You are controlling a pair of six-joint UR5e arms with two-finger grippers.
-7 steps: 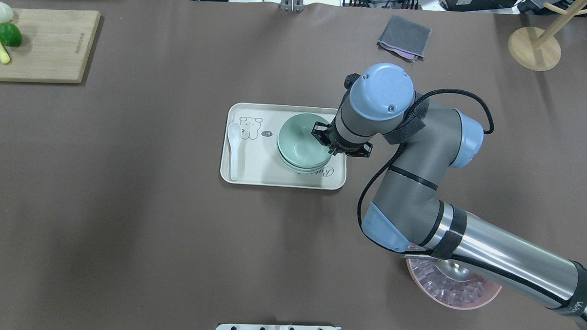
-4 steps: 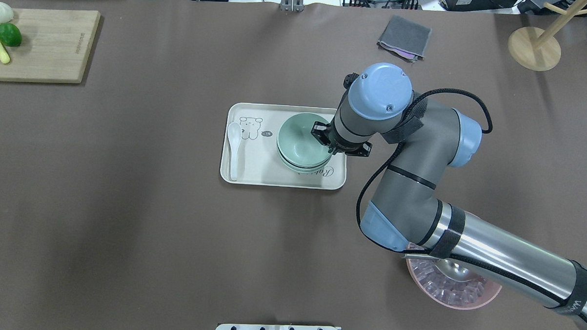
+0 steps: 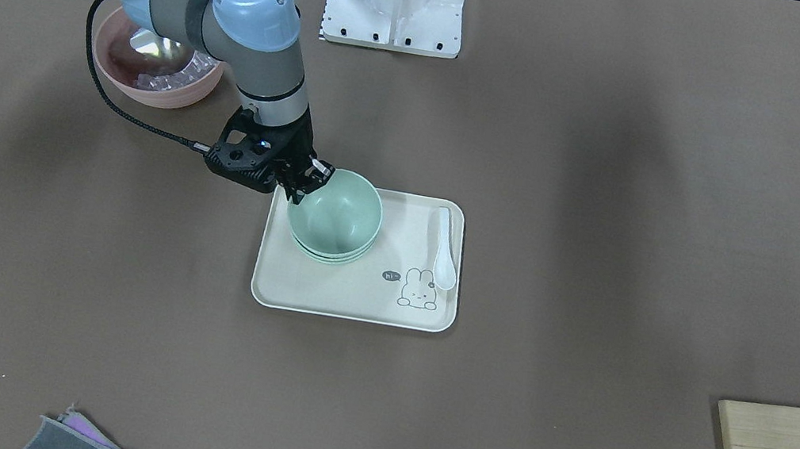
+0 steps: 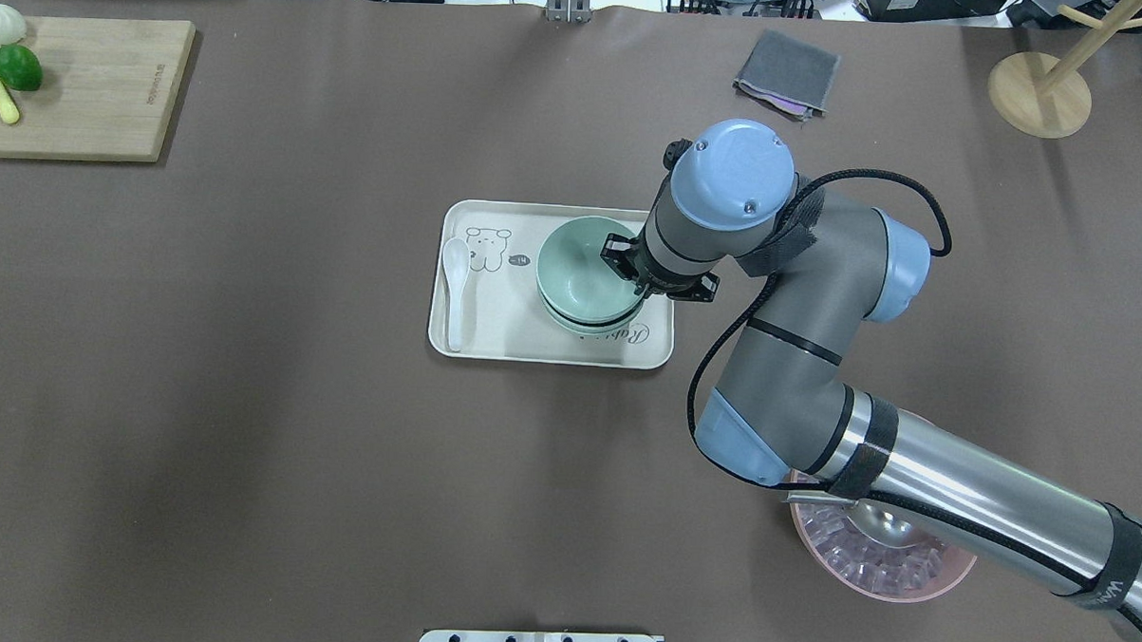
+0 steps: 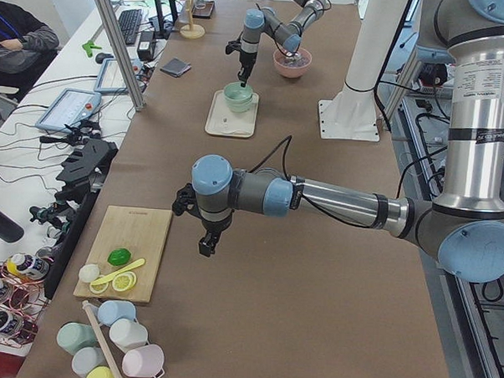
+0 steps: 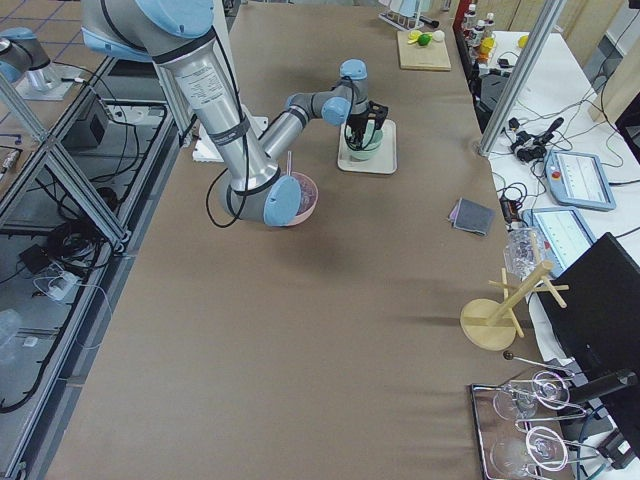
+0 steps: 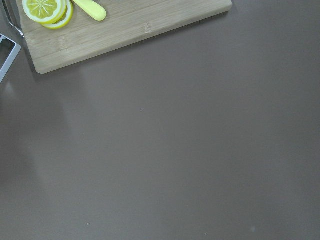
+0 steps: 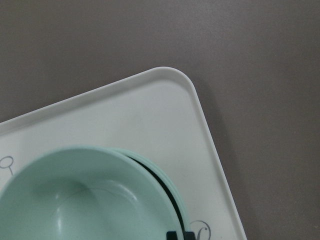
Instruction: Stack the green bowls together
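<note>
Pinching the top green bowl [image 4: 581,264] rim, right gripper [image 4: 620,263] fingers are seating it; releasing only once it's level in the stack [image 3: 329,248].

Right arm links [image 4: 982,506]: polished silver tube on the long section; matte grey housings nearer the tool
Joint caps [image 4: 736,173]: pale blue, round, domed; small screws dot the rim of the cap just behind the tool
Cable [image 4: 722,360]: black, braided; loops loosely along the arm from the tool end; held by black fabric straps, one with pale lettering too small to read
Right gripper [image 3: 311,180]: black, angular, on a black bracket under the grey wrist
Left arm [image 5: 335,201]: same silver tube, grey housings, blue caps; black cable alongside
Left gripper [image 5: 206,244]: small, black; detail too small to tell
</note>
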